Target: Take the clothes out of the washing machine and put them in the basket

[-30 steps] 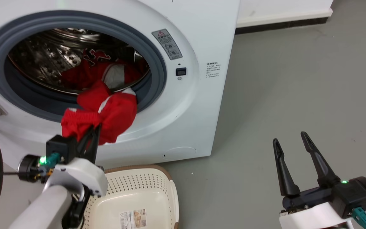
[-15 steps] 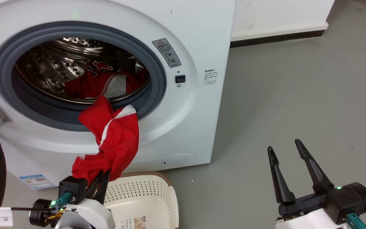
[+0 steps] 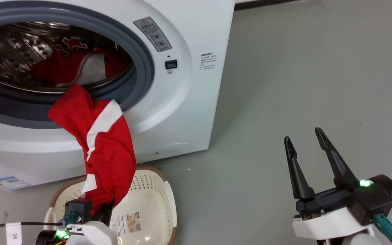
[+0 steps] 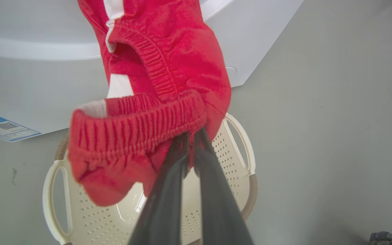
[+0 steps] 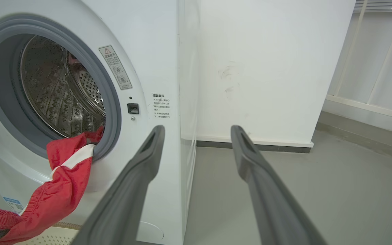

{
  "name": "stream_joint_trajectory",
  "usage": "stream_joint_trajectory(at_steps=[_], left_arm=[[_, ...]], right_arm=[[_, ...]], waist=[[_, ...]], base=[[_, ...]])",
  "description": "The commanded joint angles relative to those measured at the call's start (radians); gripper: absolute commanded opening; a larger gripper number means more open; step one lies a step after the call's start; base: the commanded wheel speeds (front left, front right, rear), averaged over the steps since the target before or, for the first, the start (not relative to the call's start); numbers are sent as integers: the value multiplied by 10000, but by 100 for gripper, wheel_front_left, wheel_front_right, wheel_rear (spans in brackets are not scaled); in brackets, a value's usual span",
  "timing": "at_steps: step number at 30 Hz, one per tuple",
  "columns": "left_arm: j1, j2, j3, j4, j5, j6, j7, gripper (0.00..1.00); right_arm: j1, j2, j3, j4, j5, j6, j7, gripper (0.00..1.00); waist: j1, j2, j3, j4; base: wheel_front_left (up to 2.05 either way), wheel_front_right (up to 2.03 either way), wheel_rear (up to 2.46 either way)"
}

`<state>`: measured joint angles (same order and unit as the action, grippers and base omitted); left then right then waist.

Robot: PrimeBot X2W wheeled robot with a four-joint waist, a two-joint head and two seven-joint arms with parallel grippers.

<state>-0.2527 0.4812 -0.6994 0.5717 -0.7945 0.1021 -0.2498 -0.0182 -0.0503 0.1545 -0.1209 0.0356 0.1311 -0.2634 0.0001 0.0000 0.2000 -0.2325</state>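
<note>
Over the last second: left hand (image 4: 190, 139) has dropped from the washer mouth to low above the near basket (image 3: 167, 190). The red shorts (image 3: 109, 149) were bunched at the gasket (image 3: 145, 64). Now they are drawn out long, top end on the gasket lip, waistband over the basket. Head camera has tilted down, so more of the basket is in frame.

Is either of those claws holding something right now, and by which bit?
The left gripper pinches the red shorts by their elastic waistband. The right gripper is open and holds nothing.
</note>
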Motion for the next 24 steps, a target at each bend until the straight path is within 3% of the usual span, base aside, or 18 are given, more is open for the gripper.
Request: stream_joint_trajectory(at_steps=[1,12,24], left_arm=[[-218,-153,50,328,-51,-173,-72,0],[-1348,-1190,218,3332,-341,-1175,-130,0],[-2442,-1829,324,5817,-580,-1832,-7,0]], right_arm=[[-210,1,3,-50,85,-7,-21,100],[-847,1,21,-206,222,-7,-21,100],[-1369,3,-3,-332,333,-7,-21,100]], waist=[[-1,0,387,-225],[-1,0,1671,-482],[-1,0,2668,-722]], base=[[0,0,0],[0,0,0],[0,0,0]])
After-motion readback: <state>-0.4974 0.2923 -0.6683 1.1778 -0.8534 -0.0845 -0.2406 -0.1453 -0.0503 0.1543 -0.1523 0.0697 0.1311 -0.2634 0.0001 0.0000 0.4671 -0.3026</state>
